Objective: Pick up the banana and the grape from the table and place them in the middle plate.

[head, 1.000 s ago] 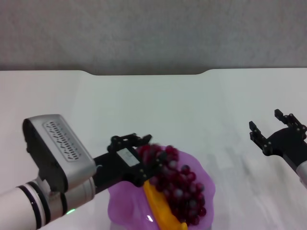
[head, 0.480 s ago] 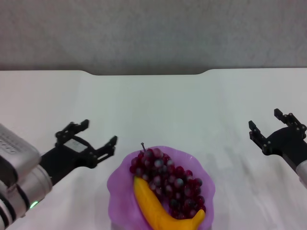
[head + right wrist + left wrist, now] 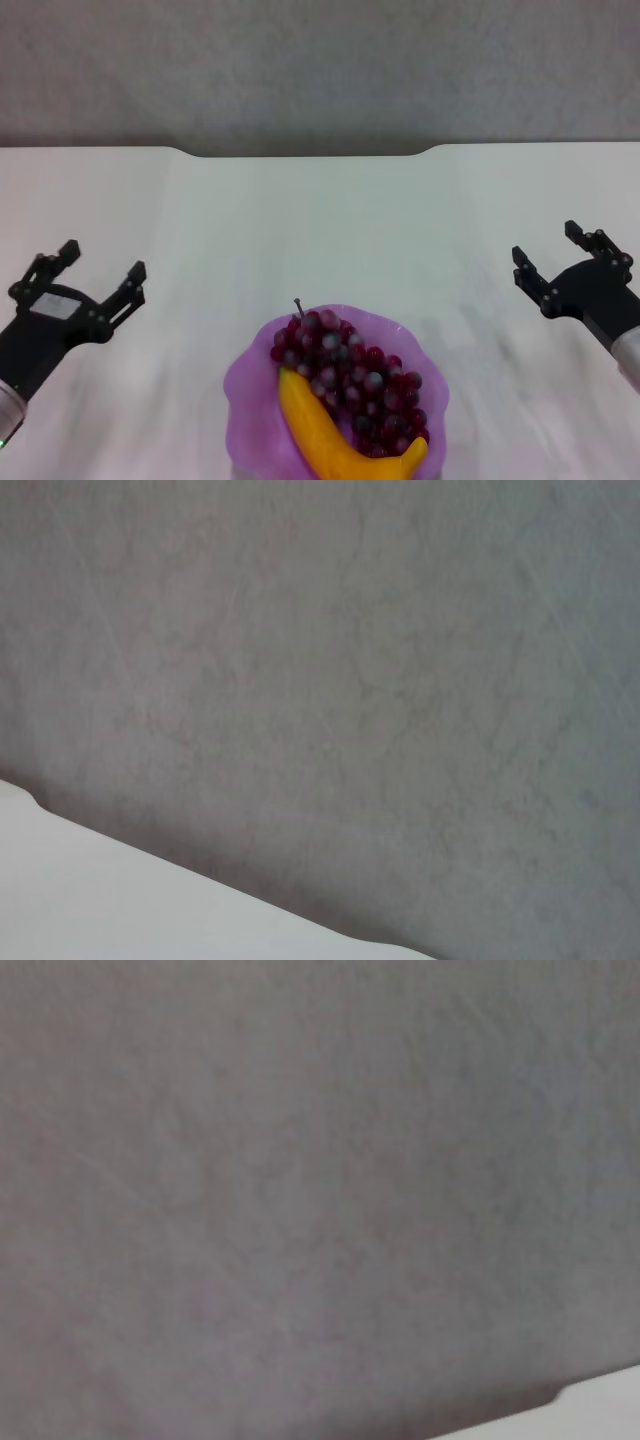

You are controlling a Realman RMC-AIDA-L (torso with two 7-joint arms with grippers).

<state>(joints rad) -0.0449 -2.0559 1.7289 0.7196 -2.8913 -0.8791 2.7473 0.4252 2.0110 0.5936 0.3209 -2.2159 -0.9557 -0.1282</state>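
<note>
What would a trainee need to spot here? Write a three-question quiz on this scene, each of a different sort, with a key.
1. True or false: the banana lies on the middle plate.
2. Which lies against the banana?
A. the grape
B. the left tool
C. the right tool
3. Fill in: both tools hang over the table with fingers ____.

Key: 1 true; 2 A; 3 open.
</note>
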